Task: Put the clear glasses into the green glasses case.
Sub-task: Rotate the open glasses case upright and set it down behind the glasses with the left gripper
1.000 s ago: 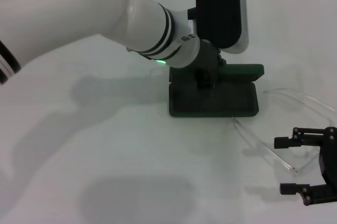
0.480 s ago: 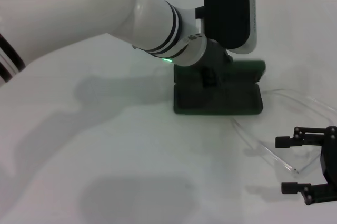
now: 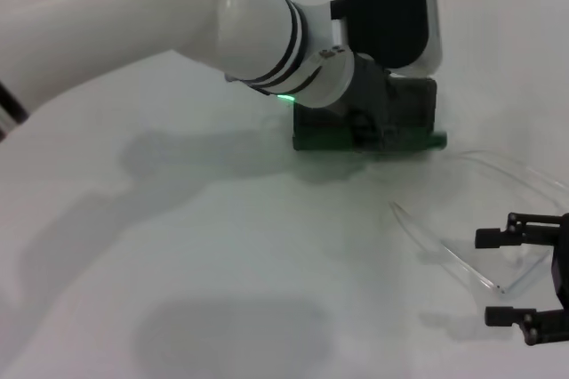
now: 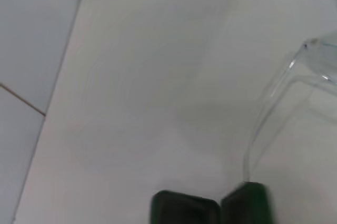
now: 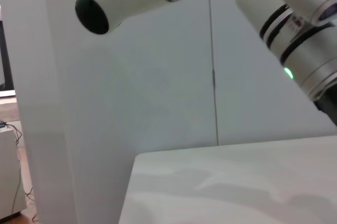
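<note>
Centrally, the dark green rectangular hard glasses case (image 3: 366,117) is held above the white worktop (image 3: 178,245), largely covered by the left gripper (image 3: 364,125), which reaches across from the robot's left and grips the case. This gripper's fingers hold the case; the contact suggests the arm is there to steady or work the case so that it can receive its contents. How far the lid stands open cannot be read. The transparent, colourless plastic glasses (image 3: 471,219) lie on the worktop just beside the case on its right and nearer the robot, one thin arm ending near the case's corner; the left wrist view shows that arm (image 4: 263,124) running up to the case edge (image 4: 247,203). The right gripper (image 3: 507,277) hovers at the near right with its black fingers (image 3: 498,237) spread apart, close by the end of the nearer temple arm, apparently placed for a pick-up. Nothing is yet inside the case.
</note>
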Robot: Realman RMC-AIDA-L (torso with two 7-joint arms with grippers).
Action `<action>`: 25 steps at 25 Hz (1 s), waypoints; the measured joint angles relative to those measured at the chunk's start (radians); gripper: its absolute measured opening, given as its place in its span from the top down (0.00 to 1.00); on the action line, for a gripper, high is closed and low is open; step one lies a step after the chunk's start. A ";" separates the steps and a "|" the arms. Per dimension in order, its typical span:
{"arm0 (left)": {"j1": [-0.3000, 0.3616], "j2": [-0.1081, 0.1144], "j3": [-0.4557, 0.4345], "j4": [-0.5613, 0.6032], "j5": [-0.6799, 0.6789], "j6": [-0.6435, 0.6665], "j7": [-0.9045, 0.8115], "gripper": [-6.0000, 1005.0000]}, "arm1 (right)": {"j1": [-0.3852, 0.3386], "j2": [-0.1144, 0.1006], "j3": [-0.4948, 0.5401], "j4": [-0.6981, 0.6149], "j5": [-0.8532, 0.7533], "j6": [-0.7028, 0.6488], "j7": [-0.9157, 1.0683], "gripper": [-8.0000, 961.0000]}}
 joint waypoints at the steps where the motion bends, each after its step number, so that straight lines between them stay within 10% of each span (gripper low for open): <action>1: 0.012 0.000 -0.001 0.007 0.000 -0.007 0.001 0.60 | 0.000 0.000 0.003 0.002 -0.001 -0.004 0.000 0.22; 25: 0.098 -0.003 0.144 -0.101 -0.012 -0.235 -0.061 0.60 | -0.016 0.000 0.005 0.001 -0.015 -0.017 0.001 0.22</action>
